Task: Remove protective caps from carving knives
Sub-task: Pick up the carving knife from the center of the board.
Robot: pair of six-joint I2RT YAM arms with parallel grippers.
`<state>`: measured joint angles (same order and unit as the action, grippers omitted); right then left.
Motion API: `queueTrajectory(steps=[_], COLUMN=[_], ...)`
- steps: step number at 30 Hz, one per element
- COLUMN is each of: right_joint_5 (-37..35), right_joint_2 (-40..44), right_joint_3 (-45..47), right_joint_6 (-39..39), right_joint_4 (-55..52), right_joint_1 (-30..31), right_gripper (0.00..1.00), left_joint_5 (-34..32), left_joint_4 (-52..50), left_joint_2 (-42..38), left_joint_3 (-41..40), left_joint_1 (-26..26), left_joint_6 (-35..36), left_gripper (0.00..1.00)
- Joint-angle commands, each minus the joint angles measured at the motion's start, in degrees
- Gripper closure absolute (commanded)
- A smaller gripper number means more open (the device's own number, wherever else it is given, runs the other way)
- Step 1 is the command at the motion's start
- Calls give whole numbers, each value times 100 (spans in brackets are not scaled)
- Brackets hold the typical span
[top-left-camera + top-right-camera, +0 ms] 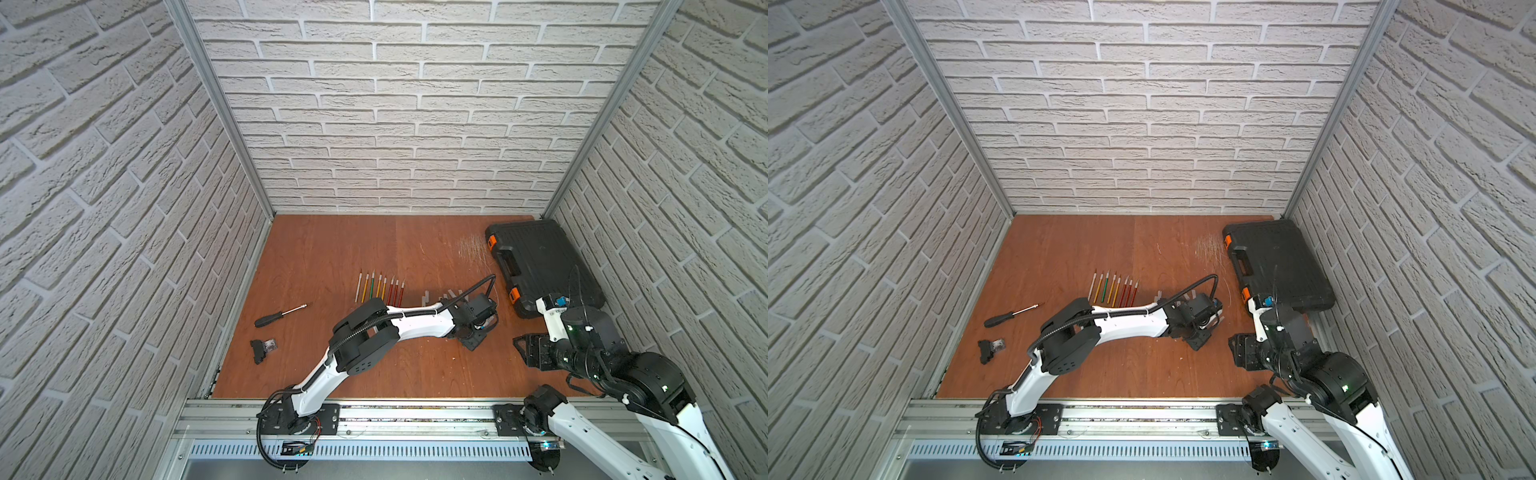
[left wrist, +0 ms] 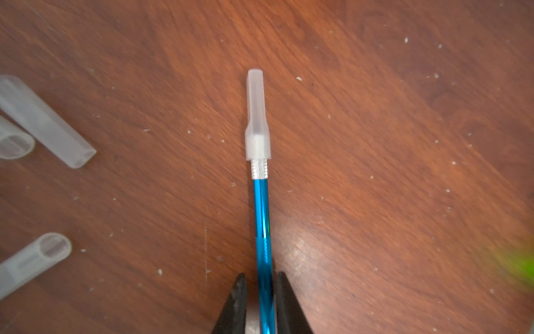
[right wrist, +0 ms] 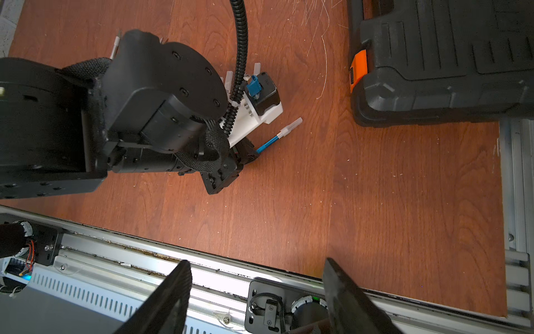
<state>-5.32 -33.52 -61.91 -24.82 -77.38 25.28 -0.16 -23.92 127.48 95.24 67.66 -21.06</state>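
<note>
Grip step: left hand [image 2: 261, 276] looks to be closing on the capped blue knife [image 2: 261, 219] near the black case [image 1: 540, 266]; right hand [image 3: 256, 261], spread apart, must pull the cap [image 2: 256, 115].

Knife row [image 1: 380, 289] ctr table [image 1: 324, 249]; caps [image 1: 424, 298] to right; case [image 1: 544, 266] far-right corner.

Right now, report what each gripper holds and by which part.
The left gripper holds nothing yet; it is closing on the blue carving knife by its handle, well back from the protective cap still on its tip. The right gripper stands open and holds nothing.
</note>
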Motion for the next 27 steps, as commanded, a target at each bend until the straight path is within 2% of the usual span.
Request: queueTrajectory(steps=[1, 9, 16, 22, 27], right_joint_5=[-65, -129, -279, -394, -207], right_joint_2=[55, 96, 117, 264, 339], right_joint_3=[36, 39, -2, 138, 556], right_joint_6=[47, 56, 48, -168, -573], right_joint_4=[148, 133, 186, 436, 901], right_joint_1=[34, 43, 39, 38, 38], right_gripper=[28, 28, 29, 31, 39], left_joint_5=[-309, -937, -1283, -1037, -901], left_joint_4=[-350, -803, -797, -8, 726], left_joint_2=[188, 408, 330, -429, -1394], left_joint_3=[171, 302, 51, -829, -1762], left_joint_1=[105, 311, 424, 384, 319], left_joint_6=[90, 295, 242, -214, -815], left_gripper=[81, 86, 91, 94, 94])
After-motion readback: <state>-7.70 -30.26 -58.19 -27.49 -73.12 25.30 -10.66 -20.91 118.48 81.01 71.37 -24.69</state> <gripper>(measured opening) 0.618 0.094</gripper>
